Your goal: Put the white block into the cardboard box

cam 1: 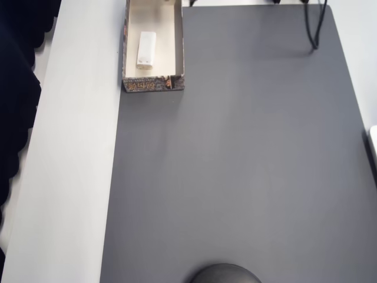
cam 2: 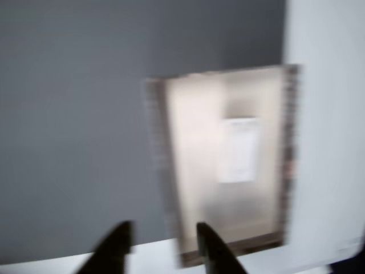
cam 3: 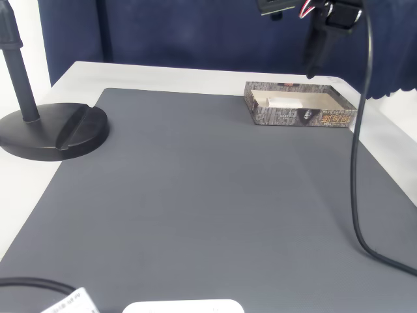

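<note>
Pincer [cam 2: 162,248] parted, empty (blurred), above white block [cam 2: 238,149] lying inside cardboard box [cam 2: 171,171].

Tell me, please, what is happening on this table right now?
The white block lies flat inside the cardboard box, which sits at the edge of the grey mat. The gripper hangs above the box with nothing between its open fingers. The block is in place.

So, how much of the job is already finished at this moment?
The placing looks done: the white block lies flat inside the cardboard box. The gripper is open, holds nothing and hangs above the box. What seems left is pulling the arm away.
</note>
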You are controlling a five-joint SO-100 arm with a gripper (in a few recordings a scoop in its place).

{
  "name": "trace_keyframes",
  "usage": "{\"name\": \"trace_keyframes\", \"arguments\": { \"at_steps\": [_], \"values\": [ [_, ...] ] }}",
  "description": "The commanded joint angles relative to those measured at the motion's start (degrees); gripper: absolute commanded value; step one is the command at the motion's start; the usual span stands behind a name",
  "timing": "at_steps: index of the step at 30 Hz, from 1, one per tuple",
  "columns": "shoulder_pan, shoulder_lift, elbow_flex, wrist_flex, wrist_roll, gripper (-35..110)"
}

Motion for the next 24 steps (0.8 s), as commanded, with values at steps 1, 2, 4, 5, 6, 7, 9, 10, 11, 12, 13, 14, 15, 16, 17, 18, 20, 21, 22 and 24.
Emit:
{"name": "trace_keyframes", "arguments": {
  "at_steps": [1, 2, 4, 5, 6, 7, 9, 10, 11, 12, 13, 14, 15, 16, 17, 18, 20, 21, 22, 24],
  "values": [
    [-6.77, 12.13, 10.99, 0.62, -6.94, 0],
    [-8.70, 13.80, 12.83, 0.62, -8.79, -1],
    [-12.74, 17.23, 16.08, 0.62, -13.18, -2],
    [-14.85, 18.81, 17.49, 0.62, -15.12, -2],
    [-17.05, 20.39, 18.72, 0.62, -17.31, -2],
    [-19.16, 21.88, 19.69, 0.62, -18.90, -2],
    [-23.55, 24.70, 21.01, 0.62, -21.27, -2],
    [-25.66, 26.10, 21.80, 0.62, -23.12, -2],
    [-27.77, 27.60, 22.59, 0.62, -24.96, -2],
    [-29.88, 29.09, 23.73, 0.62, -26.54, -2],
    [-31.82, 30.76, 25.14, 0.62, -28.74, -2],
    [-33.93, 32.34, 26.89, 0.62, -30.85, -2],
    [-36.04, 34.01, 28.92, 0.53, -33.40, -2],
    [-38.23, 35.86, 31.20, 0.26, -35.95, -2],
    [-40.43, 37.97, 33.66, -0.26, -38.06, -2],
    [-42.54, 40.17, 36.30, -1.05, -39.81, -2],
    [-46.49, 45.09, 42.01, -2.55, -43.33, -2],
    [-48.25, 47.55, 45.09, -2.72, -45.35, -2],
    [-49.92, 50.01, 48.25, -2.81, -47.29, -2],
    [-52.91, 55.37, 55.37, -5.19, -49.13, -2]
  ]
}}
